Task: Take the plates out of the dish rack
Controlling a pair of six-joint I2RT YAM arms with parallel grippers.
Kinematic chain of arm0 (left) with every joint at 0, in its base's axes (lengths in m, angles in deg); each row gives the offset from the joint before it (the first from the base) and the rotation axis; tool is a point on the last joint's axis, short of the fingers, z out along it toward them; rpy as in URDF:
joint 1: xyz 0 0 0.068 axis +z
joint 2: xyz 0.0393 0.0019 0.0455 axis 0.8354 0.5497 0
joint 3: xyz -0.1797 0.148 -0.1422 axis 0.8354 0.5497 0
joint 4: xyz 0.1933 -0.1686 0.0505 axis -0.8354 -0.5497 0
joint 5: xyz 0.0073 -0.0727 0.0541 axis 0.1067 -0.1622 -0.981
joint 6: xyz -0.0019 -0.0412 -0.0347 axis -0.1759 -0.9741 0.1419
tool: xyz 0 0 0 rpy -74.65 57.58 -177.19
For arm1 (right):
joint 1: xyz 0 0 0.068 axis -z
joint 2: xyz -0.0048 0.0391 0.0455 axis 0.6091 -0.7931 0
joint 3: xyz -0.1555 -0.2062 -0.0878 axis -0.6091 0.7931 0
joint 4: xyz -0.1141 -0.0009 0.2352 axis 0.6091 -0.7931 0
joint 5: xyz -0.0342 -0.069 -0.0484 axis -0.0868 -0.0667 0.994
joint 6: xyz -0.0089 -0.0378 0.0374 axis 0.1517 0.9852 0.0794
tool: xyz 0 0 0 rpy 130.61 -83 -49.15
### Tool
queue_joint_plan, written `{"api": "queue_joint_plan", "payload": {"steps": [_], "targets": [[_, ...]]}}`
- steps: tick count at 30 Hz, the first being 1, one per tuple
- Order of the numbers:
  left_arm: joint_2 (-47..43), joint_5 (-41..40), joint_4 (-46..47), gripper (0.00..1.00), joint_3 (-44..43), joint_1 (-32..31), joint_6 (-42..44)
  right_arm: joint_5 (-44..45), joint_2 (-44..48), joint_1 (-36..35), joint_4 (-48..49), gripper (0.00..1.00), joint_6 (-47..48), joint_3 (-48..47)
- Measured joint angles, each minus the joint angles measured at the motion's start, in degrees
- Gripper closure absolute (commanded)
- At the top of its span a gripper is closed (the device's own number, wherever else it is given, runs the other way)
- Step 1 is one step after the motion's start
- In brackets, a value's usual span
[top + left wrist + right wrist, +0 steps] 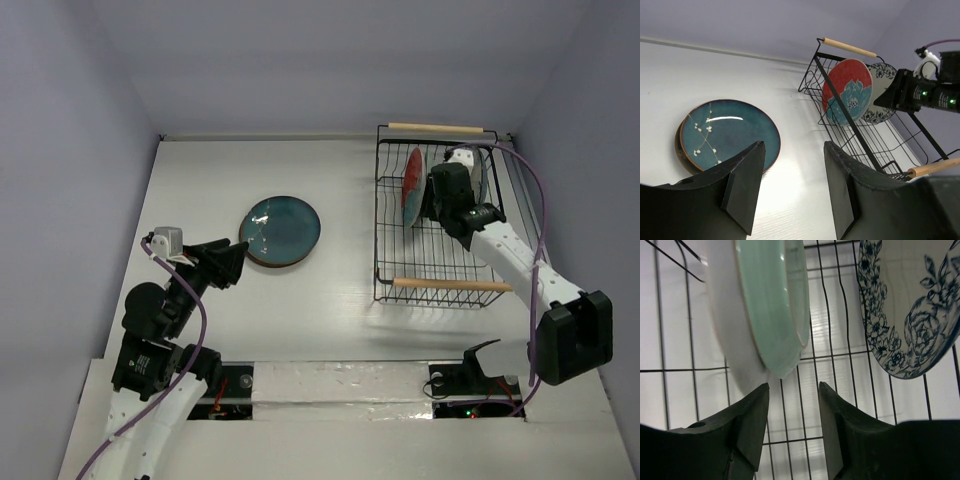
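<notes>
Under the teal plate [730, 131], a brown plate [677, 149] shows only a sliver. The mint-edged plate [775, 305] is blurred and cut off above; the floral plate [912, 315] runs off the right edge.

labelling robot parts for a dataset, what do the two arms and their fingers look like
Both the left arm and right arm have white links with black joint housings. A purple cable runs along each. The fingers are matte black wedges. Small green lights glow on the right wrist.

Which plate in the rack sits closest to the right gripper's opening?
The pale mint plate: its rim lies just ahead of the gap of the open right gripper. The blue floral plate stands clear, off to one side.
</notes>
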Motion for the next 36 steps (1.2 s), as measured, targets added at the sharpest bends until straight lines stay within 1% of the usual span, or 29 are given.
{"api": "queue_joint_plan", "payload": {"steps": [4, 7, 20, 26, 30, 36], "targets": [[0.00, 0.00, 0.00, 0.53, 0.00, 0.00, 0.00, -3.26, -0.76, 2.60, 2.73, 0.43, 0.39, 4.15], [0.02, 0.00, 0.00, 0.53, 0.00, 0.00, 0.00, -5.31, -1.99, 3.98, 4.63, 0.40, 1.29, 5.55], [0.02, 0.07, 0.00, 0.53, 0.00, 0.00, 0.00, -9.14, -6.01, 6.21, 8.57, 0.40, 3.23, 5.99], [0.02, 0.13, 0.00, 0.53, 0.00, 0.00, 0.00, -11.58, -1.66, 6.25, 9.64, 0.40, 2.95, 9.33], [0.02, 0.13, 0.00, 0.53, 0.00, 0.00, 0.00, -14.08, 1.38, 6.25, 9.81, 0.40, 2.69, 9.75], [0.02, 0.15, 0.02, 0.53, 0.00, 0.00, 0.00, -15.04, 1.75, 6.25, 10.47, 0.40, 2.71, 9.75]]}}
